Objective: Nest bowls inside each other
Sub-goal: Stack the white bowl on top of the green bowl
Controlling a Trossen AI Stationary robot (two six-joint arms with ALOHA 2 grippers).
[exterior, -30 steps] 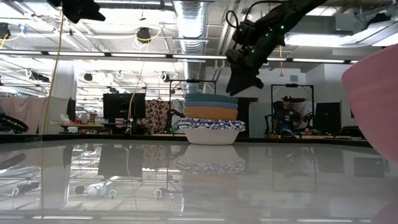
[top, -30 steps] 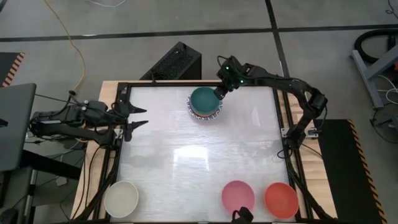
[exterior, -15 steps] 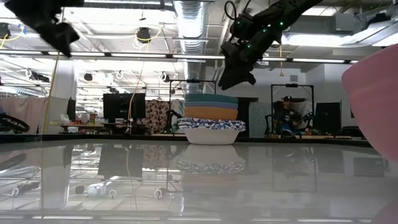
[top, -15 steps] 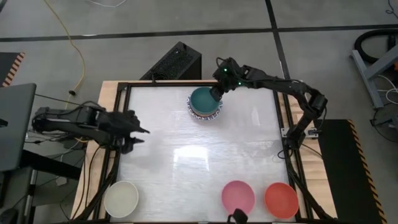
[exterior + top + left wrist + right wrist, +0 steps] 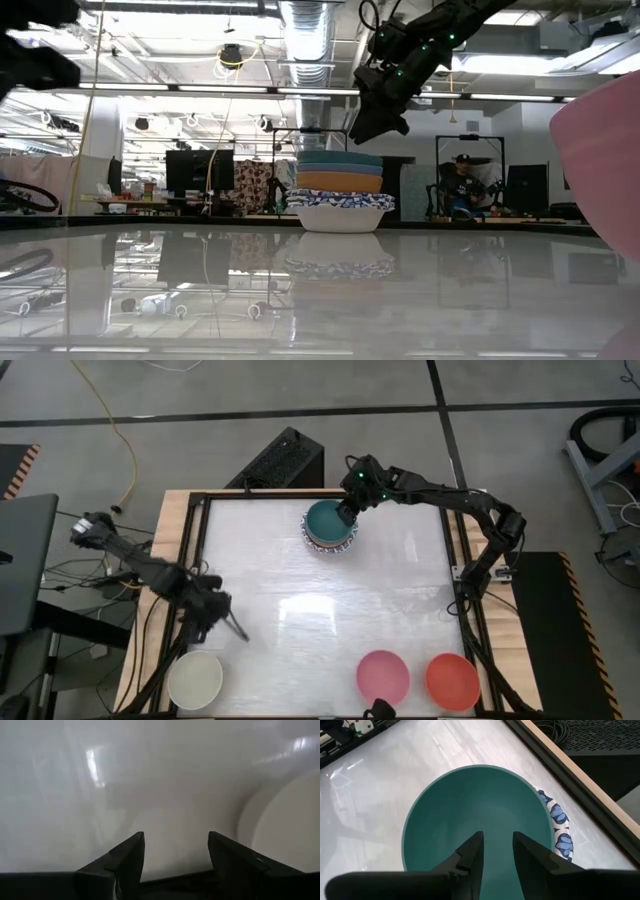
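A stack of nested bowls stands at the table's far middle. It has a teal bowl on top, then blue and orange ones, and at the bottom a white bowl with a blue pattern, which rests on the table. My right gripper hangs open just above the stack's far right rim, clear of it. A cream bowl sits at the near left corner. My left gripper points down, open and empty, just beyond that bowl's far right side.
A pink bowl and a red bowl sit side by side along the near edge, right of the middle. A dark frame borders the white tabletop. The middle of the table shows bare surface.
My left gripper has swung from the table's left edge toward the near edge and down, tipping from about level to pointing steeply down, and now hangs beside the cream bowl. Its fingers have stayed apart. The bowls have not moved.
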